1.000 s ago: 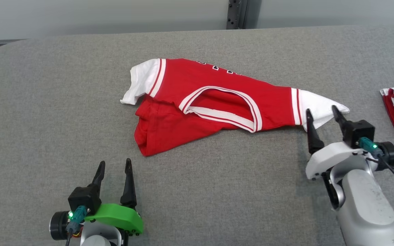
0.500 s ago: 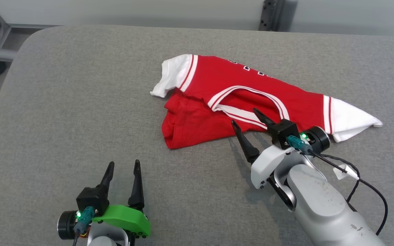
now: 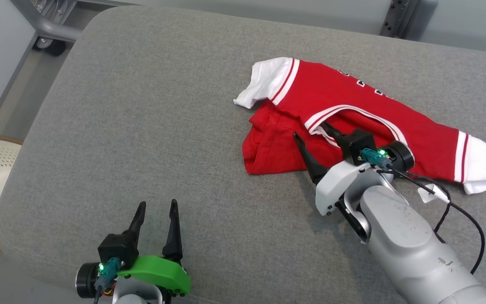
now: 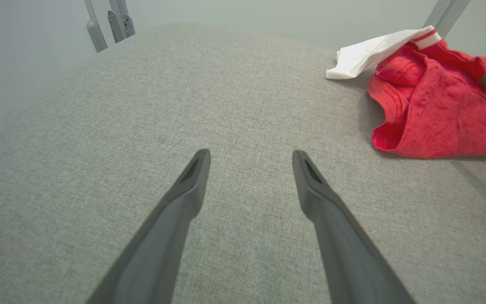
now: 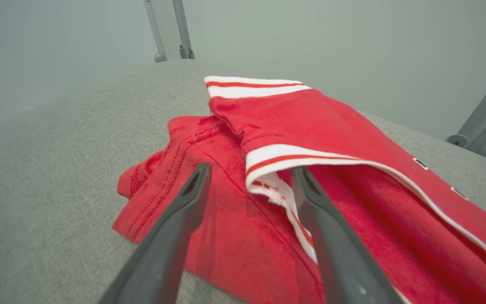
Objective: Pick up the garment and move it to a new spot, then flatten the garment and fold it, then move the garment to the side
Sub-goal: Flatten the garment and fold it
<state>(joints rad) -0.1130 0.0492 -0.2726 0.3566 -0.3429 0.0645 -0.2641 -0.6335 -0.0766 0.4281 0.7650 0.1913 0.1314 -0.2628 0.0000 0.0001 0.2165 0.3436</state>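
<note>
pickup was in hand: right gripper (image 3: 310,129), jaws apart, straddled the collar (image 5: 276,153) of the red garment (image 3: 352,101) crumpled on the grey table (image 3: 141,105), left gripper (image 3: 157,203) idle, open; closing on cloth was judged next.

Garment (image 3: 331,95) lettering (image 3: 359,82) illegibly small; white sleeve (image 3: 485,164) tip beyond head view's right edge

The table (image 3: 141,105) in front of me is covered in grey woven cloth, with a rounded corner at my far left. A red shirt (image 3: 352,105) lies on it, over toward my right and the far side. The shirt is rumpled, not flat, and its body is bunched up along the near left edge. White sleeves with red stripes stick out at both ends, and the white-trimmed neck opening faces me.
</note>
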